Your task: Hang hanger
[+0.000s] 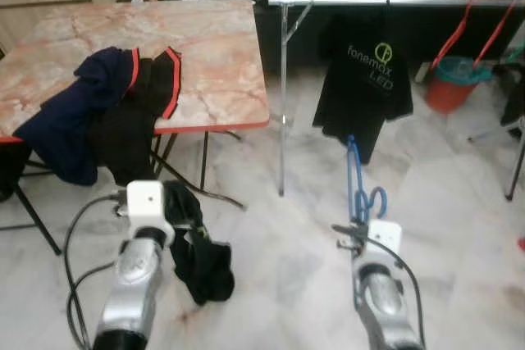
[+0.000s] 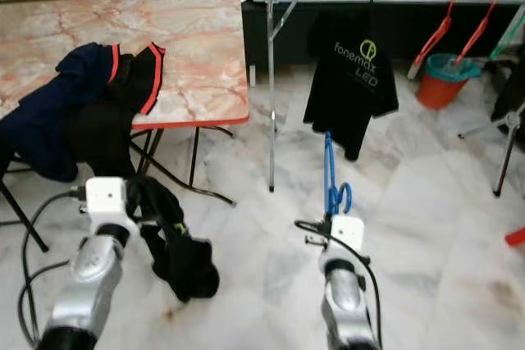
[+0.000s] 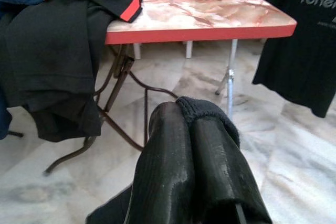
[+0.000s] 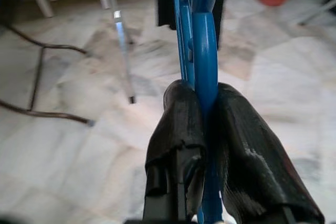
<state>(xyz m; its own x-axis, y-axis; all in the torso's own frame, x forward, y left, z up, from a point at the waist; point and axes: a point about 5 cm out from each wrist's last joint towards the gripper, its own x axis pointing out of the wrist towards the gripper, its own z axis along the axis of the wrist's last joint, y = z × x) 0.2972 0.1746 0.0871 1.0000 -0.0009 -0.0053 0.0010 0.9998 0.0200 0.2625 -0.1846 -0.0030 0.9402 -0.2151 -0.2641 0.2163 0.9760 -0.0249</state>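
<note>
Hanger count: one blue hanger [image 1: 356, 179], clamped in my right end effector [image 4: 206, 109]. Left end effector [image 3: 190, 124] pinches one dark garment [image 1: 201, 258]. Rail [image 1: 394, 1] carries one black shirt [image 1: 364, 79], bare bar either side.

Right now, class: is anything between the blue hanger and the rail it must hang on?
Nothing visible. The right pincer holds the hanger over open floor; the black T-shirt hangs on the rail beyond it.
</note>
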